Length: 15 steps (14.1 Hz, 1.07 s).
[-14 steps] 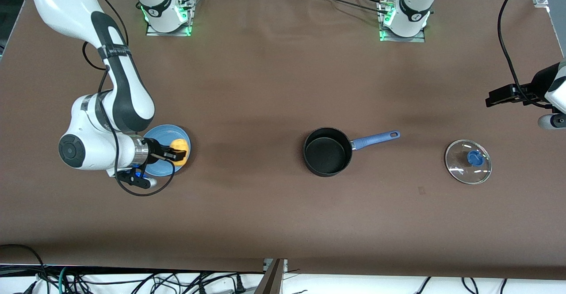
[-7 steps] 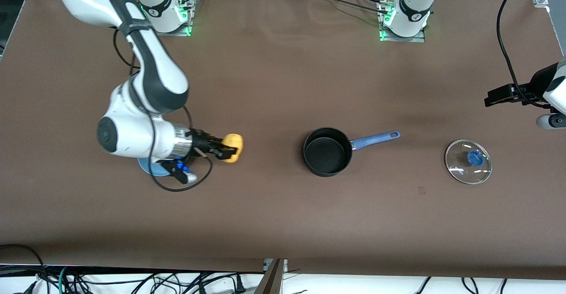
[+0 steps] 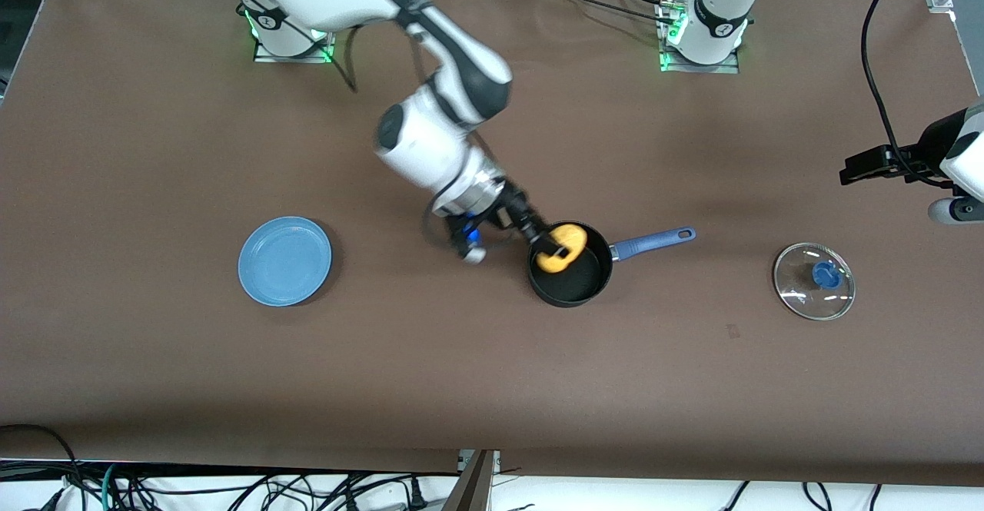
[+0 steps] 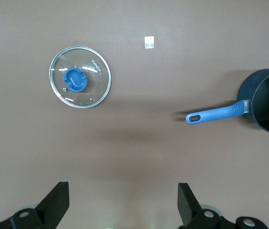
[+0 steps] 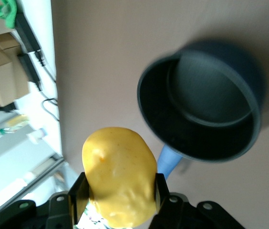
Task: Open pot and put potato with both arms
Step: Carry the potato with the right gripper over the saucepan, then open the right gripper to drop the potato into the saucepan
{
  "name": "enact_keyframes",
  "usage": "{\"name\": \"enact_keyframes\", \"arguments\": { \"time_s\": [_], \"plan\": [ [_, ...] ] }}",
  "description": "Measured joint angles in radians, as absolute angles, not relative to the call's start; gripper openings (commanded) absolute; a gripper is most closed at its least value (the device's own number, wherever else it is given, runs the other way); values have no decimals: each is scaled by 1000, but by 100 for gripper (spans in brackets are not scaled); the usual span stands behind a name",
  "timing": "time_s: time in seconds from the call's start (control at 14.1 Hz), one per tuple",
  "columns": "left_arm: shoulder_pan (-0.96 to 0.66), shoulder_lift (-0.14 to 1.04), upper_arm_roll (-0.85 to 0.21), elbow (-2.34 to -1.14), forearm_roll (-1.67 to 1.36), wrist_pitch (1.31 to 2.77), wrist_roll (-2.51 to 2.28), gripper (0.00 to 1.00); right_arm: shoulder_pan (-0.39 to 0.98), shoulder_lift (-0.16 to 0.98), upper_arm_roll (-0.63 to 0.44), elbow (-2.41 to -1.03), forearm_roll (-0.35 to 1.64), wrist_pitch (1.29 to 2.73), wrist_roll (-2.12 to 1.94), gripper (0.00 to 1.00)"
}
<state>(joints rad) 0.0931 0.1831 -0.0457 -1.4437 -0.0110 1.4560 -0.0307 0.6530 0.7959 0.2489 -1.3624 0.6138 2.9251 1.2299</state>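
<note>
The black pot [image 3: 570,273] with a blue handle stands open at the table's middle; it also shows in the right wrist view [image 5: 206,114] and the left wrist view [image 4: 268,102]. My right gripper [image 3: 547,247] is shut on the yellow potato [image 3: 561,247] and holds it over the pot's rim. The potato fills the jaws in the right wrist view [image 5: 120,176]. The glass lid [image 3: 813,280] with a blue knob lies flat on the table toward the left arm's end, seen also in the left wrist view [image 4: 80,83]. My left gripper [image 4: 122,202] is open and empty, waiting high above the table near the lid.
A flat blue plate [image 3: 284,260] lies empty toward the right arm's end. A small pale mark [image 3: 733,331] is on the brown table between pot and lid, nearer the front camera. Cables hang along the table's front edge.
My right arm has carried the potato from the blue plate across the table to over the pot. The plate is now uncovered. The left arm has not moved.
</note>
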Motion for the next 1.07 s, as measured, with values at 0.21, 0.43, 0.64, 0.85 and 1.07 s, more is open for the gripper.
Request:
{"name": "enact_keyframes", "arguments": {
  "time_s": [0.21,0.43,0.64,0.85,1.07],
  "plan": [
    [94,183,-45,-1444,-11,1455,-31,100,667,822,241,-1362,614,2977,1248,14],
    [95,186,-44,-1444,-11,1455,-31,100,650,822,239,-1350,614,2975,1248,100],
    [96,189,-43,-1444,-11,1454,-31,100,658,821,240,-1346,614,2975,1248,100],
    [95,189,-45,-1444,-11,1454,-31,100,664,821,240,-1345,614,2978,1248,100],
    [95,189,-45,-1444,-11,1454,-31,100,664,820,240,-1343,614,2978,1248,100]
  ]
}}
